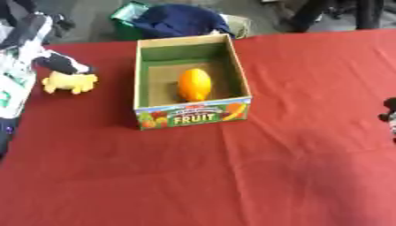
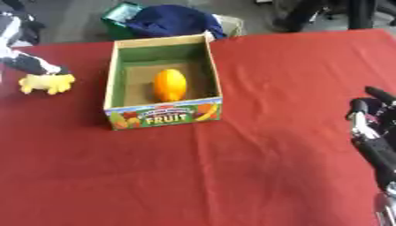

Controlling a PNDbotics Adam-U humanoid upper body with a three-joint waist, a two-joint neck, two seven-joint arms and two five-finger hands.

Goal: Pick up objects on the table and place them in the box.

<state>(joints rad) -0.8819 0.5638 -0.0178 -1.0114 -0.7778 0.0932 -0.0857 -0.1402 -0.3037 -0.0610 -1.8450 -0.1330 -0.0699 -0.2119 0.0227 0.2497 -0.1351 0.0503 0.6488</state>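
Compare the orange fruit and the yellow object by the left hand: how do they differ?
The orange fruit lies inside the box, on its floor; the yellow object sits outside on the red table, left of the box. The fruit is a smooth oval; the yellow object is lumpy and irregular. The fruit is deeper orange, the object paler yellow. The left hand is at the yellow object; no hand is near the fruit.

Two head-mounted eyes looking steeply down at red tabletop (image 1: pixel 271 167), near, both sharing the central fruit box (image 2: pixel 164 114), right view shifted rightward
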